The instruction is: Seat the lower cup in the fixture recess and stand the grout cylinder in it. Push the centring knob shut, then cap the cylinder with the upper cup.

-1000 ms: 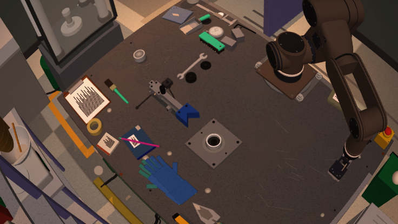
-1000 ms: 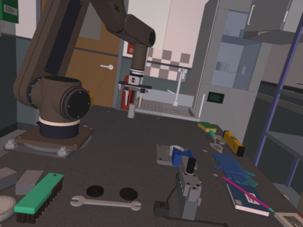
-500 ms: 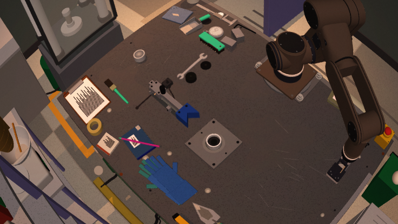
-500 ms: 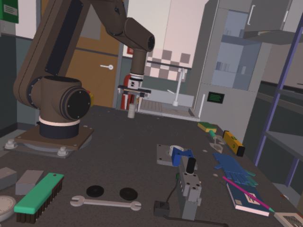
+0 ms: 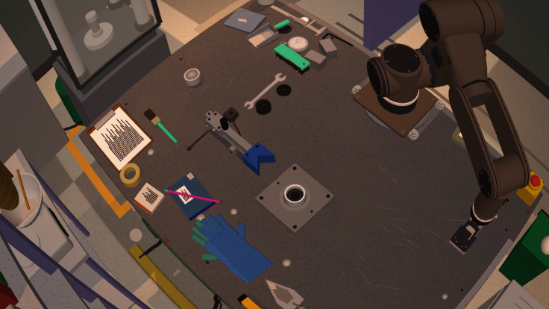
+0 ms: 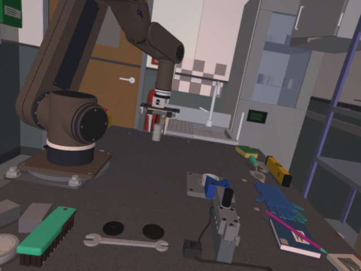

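The lower cup (image 5: 295, 194) (image 6: 210, 178) sits in the recess of the grey fixture plate (image 5: 294, 197) (image 6: 201, 186), with the blue centring block (image 5: 259, 156) (image 6: 216, 187) and its black knob (image 5: 224, 123) (image 6: 227, 197) drawn back beside it. The grout cylinder (image 6: 156, 132) stands upright at the far table edge, and my gripper (image 6: 159, 116) (image 5: 465, 237) hangs open and empty just above it; from the side camera the cylinder is hidden under the gripper. The upper cup (image 5: 192, 76) rests on the table near the glass-fronted machine.
A clipboard (image 5: 119, 136), tape roll (image 5: 130, 174), brush (image 5: 160, 125), notebook with pink pencil (image 5: 190, 195) and blue gloves (image 5: 229, 246) lie beside the fixture. A wrench (image 5: 265, 91), two black discs (image 5: 263, 106) and a green scrub brush (image 5: 291, 57) lie near the arm base (image 5: 397, 100).
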{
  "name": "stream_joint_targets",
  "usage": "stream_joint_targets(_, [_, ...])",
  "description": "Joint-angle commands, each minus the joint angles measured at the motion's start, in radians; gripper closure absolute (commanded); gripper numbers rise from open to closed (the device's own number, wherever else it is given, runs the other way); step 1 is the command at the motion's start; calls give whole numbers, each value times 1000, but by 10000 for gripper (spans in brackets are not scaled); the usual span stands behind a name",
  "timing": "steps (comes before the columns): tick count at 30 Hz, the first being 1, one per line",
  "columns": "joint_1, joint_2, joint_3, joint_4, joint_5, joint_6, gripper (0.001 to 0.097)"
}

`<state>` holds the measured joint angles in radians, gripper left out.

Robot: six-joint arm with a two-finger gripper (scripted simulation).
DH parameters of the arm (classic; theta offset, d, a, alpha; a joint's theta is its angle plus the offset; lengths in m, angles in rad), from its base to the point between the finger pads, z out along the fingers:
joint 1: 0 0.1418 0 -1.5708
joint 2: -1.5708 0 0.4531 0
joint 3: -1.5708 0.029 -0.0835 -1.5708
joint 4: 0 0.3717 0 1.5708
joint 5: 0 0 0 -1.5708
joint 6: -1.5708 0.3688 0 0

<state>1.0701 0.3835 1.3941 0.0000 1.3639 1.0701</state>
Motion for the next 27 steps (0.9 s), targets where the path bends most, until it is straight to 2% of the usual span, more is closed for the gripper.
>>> stream_joint_targets(1, [0, -1, -1, 0, 0, 0, 341])
stream_joint_targets(9, [0, -1, -1, 0, 0, 0, 351])
stream_joint_targets(27, [0, -1, -1, 0, 0, 0, 711])
